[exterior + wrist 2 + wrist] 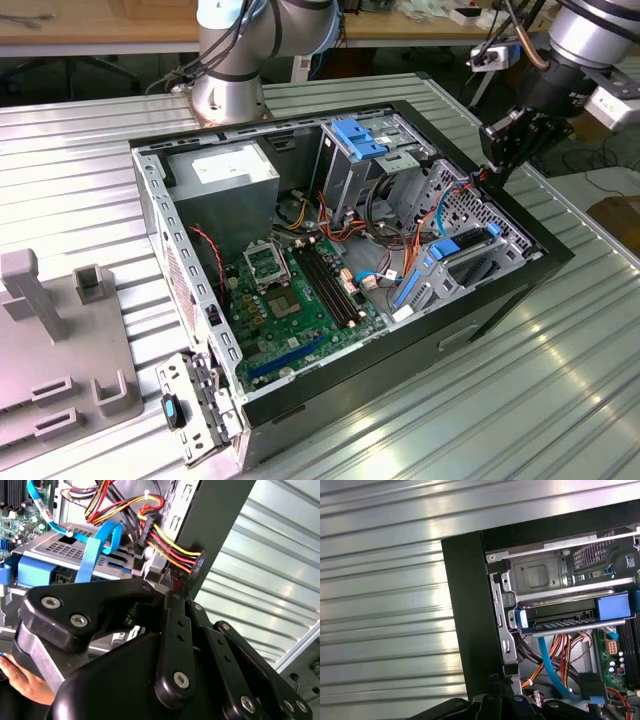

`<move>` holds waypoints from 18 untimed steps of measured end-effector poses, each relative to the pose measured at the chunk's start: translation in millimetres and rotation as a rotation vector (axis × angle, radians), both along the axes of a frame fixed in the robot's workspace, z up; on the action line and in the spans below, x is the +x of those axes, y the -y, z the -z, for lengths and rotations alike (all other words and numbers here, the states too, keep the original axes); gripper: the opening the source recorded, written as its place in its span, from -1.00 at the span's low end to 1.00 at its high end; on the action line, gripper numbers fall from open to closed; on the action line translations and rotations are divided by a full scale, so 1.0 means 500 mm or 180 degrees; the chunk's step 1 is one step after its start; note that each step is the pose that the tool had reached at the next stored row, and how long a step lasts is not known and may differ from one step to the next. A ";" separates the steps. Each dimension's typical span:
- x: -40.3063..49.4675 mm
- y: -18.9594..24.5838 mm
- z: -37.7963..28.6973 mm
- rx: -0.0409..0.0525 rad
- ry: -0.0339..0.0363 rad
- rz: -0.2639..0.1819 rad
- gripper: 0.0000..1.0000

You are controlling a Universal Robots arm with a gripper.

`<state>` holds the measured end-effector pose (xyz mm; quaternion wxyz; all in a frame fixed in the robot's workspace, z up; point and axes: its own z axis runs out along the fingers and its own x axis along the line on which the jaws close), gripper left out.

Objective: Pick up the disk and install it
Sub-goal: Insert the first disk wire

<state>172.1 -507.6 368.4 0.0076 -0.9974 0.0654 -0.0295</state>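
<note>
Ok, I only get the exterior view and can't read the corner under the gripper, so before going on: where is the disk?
Observer: In the first wrist view the disk sits inside the case at its corner, blue rails at both ends, apart from the gripper.
Operator: Cables nearby?
Observer: In the second wrist view a yellow, red and black cable bundle ends in a connector just beyond the gripper.
Operator: Anyone close?
Observer: A person's hand sits beside the gripper's body in that same view.
</note>
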 end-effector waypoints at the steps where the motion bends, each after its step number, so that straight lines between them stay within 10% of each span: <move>1: 0.001 -0.0040 -0.001 -0.0012 0.0000 0.0000 -0.66; 3: 0.003 -0.0111 -0.003 -0.0042 -0.0006 0.0000 -0.40; 9: 0.007 -0.0178 -0.019 -0.0074 -0.0043 0.0000 -0.40; 18: 0.022 -0.0419 -0.013 -0.0065 -0.0046 -0.0020 -0.40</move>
